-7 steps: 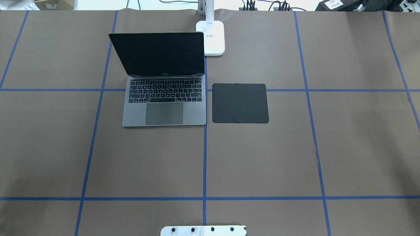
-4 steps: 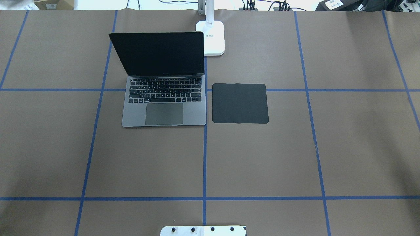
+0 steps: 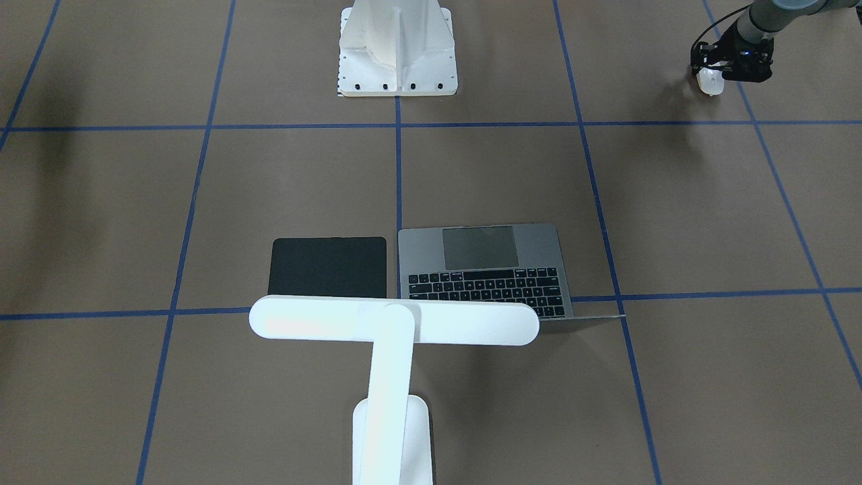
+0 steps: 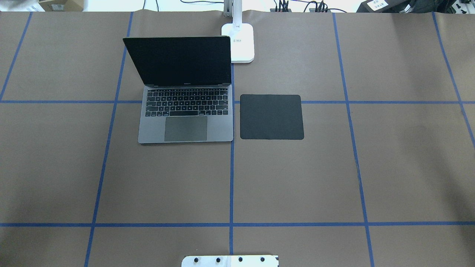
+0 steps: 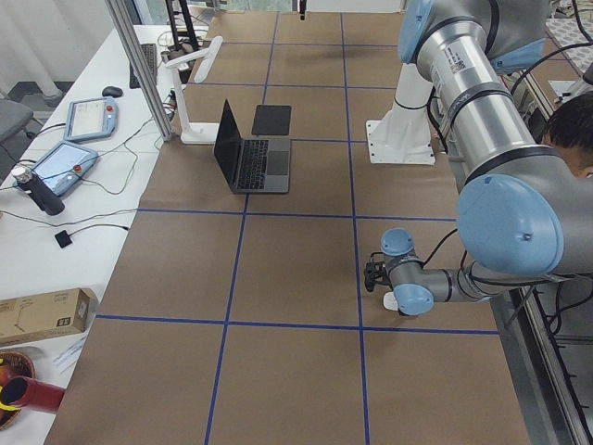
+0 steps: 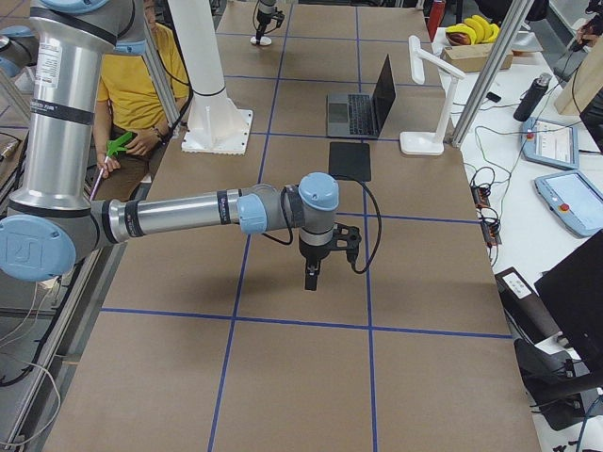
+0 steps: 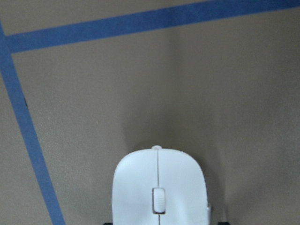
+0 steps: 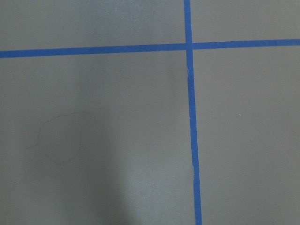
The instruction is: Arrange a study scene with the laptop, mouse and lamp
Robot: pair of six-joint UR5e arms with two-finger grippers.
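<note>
The open grey laptop stands left of centre, screen up; it also shows in the front view. The white T-shaped lamp stands behind it, with its base at the far edge. My left gripper is low over the table's left end, closing on the white mouse, which fills the bottom of the left wrist view. My right gripper hangs above bare paper, fingers pointing down; it is open.
A plain black square pad lies just right of the laptop. The white bolted robot pedestal stands at the near edge. Brown paper with blue tape lines covers the table. Operators sit beside the robot's base.
</note>
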